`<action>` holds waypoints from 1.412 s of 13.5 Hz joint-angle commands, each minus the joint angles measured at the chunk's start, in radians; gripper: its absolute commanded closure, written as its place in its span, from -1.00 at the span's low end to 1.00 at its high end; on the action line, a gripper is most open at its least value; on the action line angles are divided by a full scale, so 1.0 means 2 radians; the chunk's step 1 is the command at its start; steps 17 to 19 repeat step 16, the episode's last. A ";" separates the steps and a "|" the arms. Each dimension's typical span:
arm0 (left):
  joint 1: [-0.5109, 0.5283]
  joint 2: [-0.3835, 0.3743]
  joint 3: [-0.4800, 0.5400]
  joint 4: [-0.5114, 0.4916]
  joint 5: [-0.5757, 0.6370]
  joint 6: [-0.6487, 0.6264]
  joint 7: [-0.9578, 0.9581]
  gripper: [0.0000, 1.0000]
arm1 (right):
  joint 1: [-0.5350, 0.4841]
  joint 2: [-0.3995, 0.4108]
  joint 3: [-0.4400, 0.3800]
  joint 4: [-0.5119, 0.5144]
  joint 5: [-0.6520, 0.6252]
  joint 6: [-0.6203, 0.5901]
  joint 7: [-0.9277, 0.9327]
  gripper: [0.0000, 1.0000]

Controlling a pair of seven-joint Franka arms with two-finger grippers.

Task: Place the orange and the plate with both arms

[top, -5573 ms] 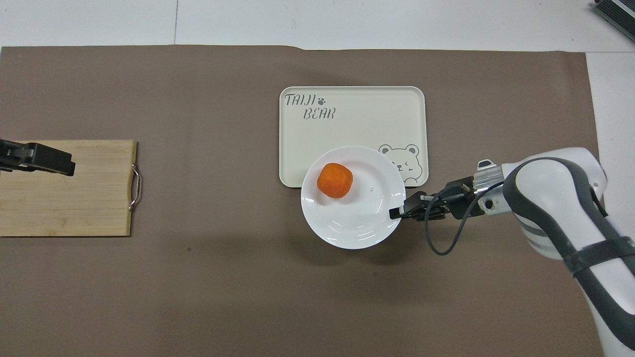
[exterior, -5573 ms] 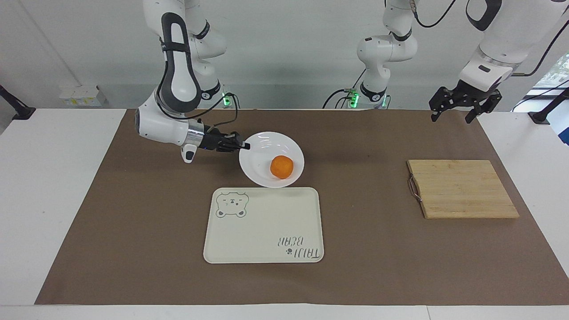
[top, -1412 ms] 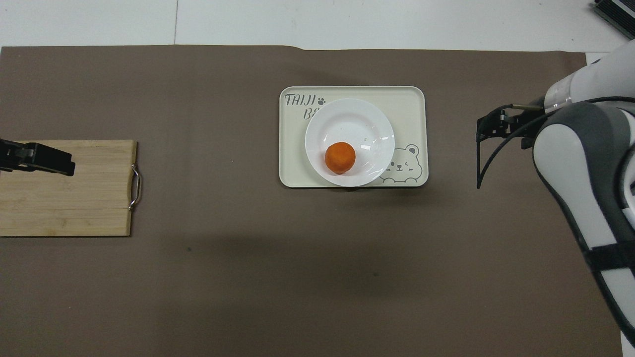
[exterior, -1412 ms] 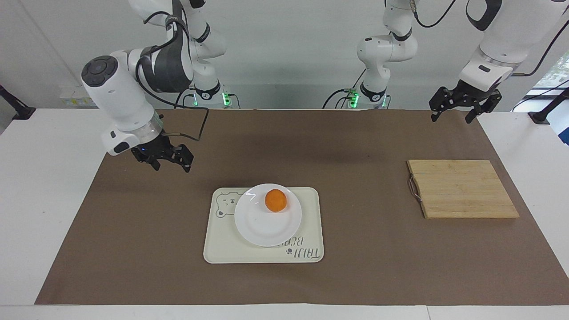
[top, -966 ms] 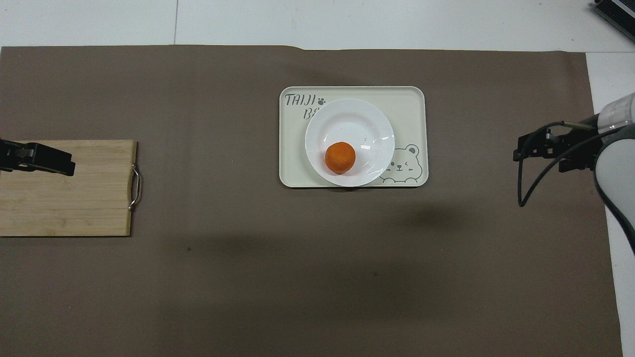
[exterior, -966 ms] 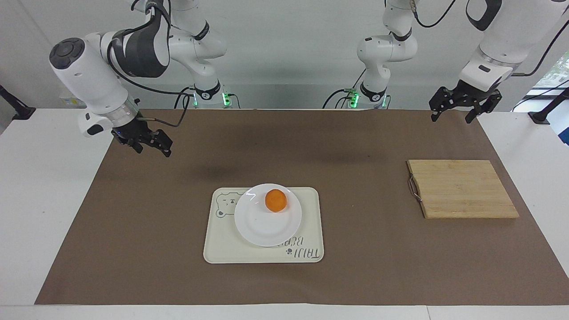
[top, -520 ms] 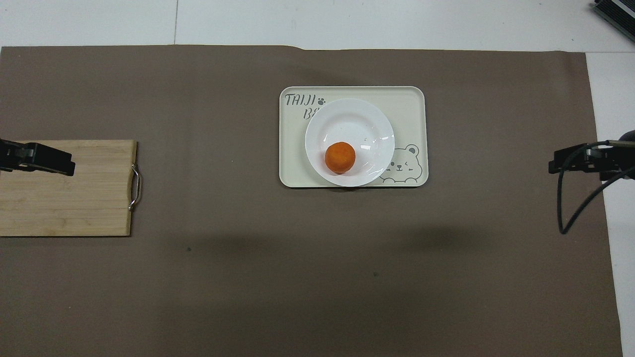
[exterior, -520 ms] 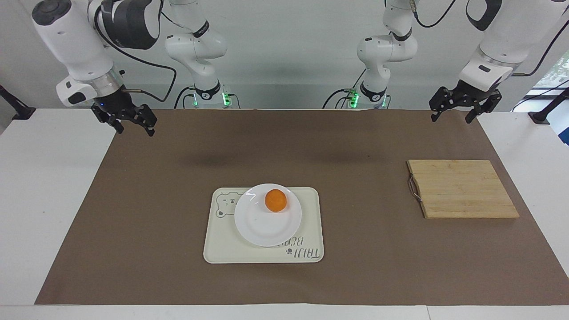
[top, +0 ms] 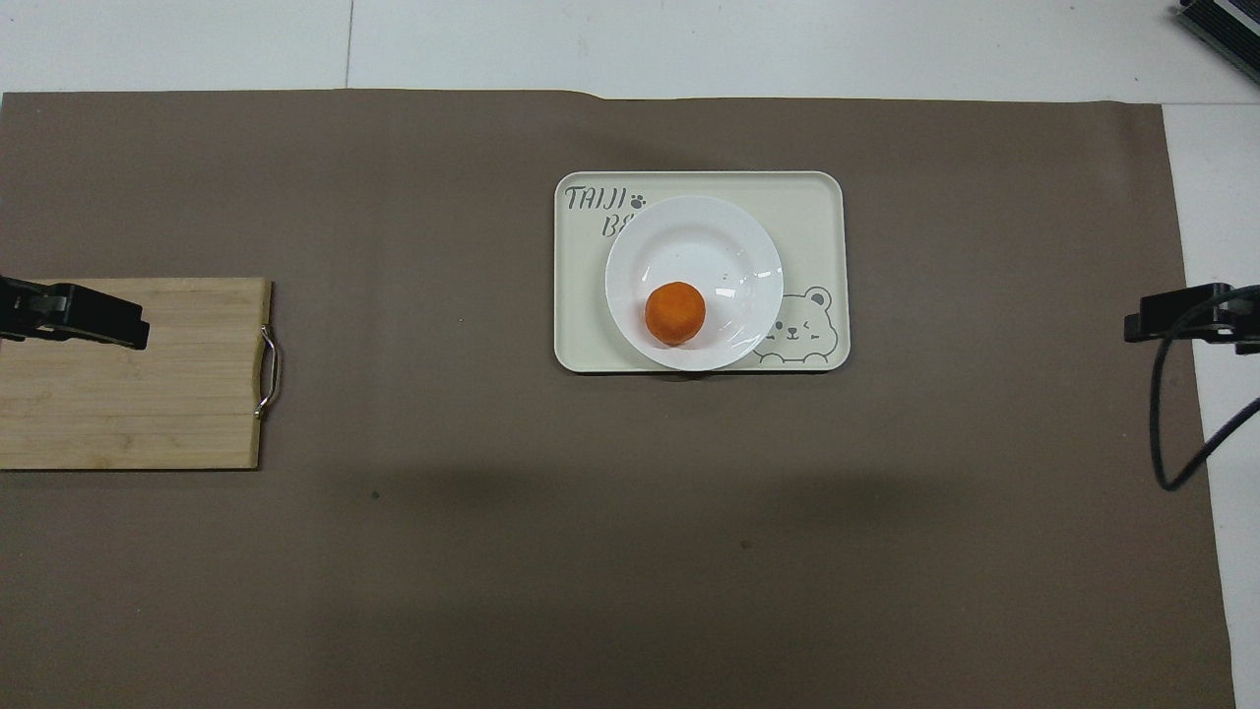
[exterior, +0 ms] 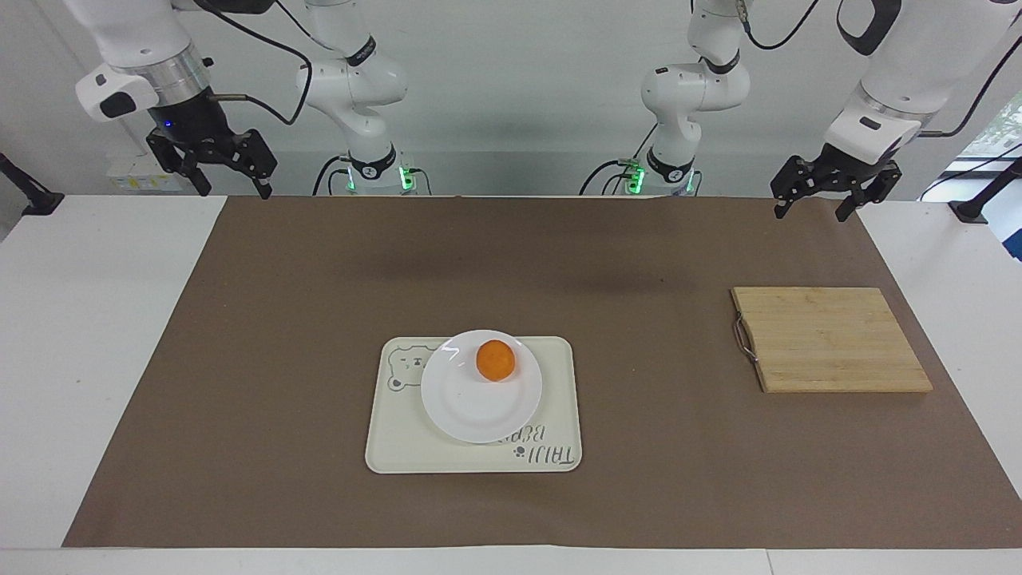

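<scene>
We list: orange (exterior: pixel 496 360) in the plate (exterior: pixel 479 407), on the tray (exterior: pixel 399 439). Left gripper (exterior: pixel 814 200) and right gripper (exterior: pixel 228 185): raised over the mat's (exterior: pixel 239 359) robot-side corners, jaws wide, empty. Board (exterior: pixel 830 339): bare.

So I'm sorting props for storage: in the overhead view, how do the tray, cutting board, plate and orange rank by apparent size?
1. Tray, largest.
2. Cutting board, though the picture's edge cuts it off, so tray versus board is unsure.
3. Plate, clearly smaller, lying on the tray.
4. Orange, smallest, sitting on the plate.
</scene>
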 commanded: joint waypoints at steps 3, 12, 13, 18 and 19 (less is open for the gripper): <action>0.007 -0.001 -0.003 0.006 -0.006 -0.010 -0.003 -1.00 | -0.002 0.004 0.005 -0.001 -0.013 0.000 -0.009 -1.00; 0.007 -0.001 -0.003 0.006 -0.006 -0.010 -0.003 -1.00 | 0.009 0.001 0.011 -0.009 -0.021 0.000 -0.052 -1.00; 0.007 -0.001 -0.003 0.006 -0.006 -0.010 -0.003 -1.00 | 0.009 0.001 0.011 -0.010 -0.021 0.001 -0.054 -1.00; 0.007 -0.001 -0.003 0.006 -0.006 -0.007 -0.003 -1.00 | 0.009 0.000 0.011 -0.010 -0.021 -0.002 -0.053 -1.00; 0.007 -0.001 -0.003 0.006 -0.006 -0.007 -0.003 -1.00 | 0.009 0.000 0.011 -0.010 -0.021 -0.002 -0.053 -1.00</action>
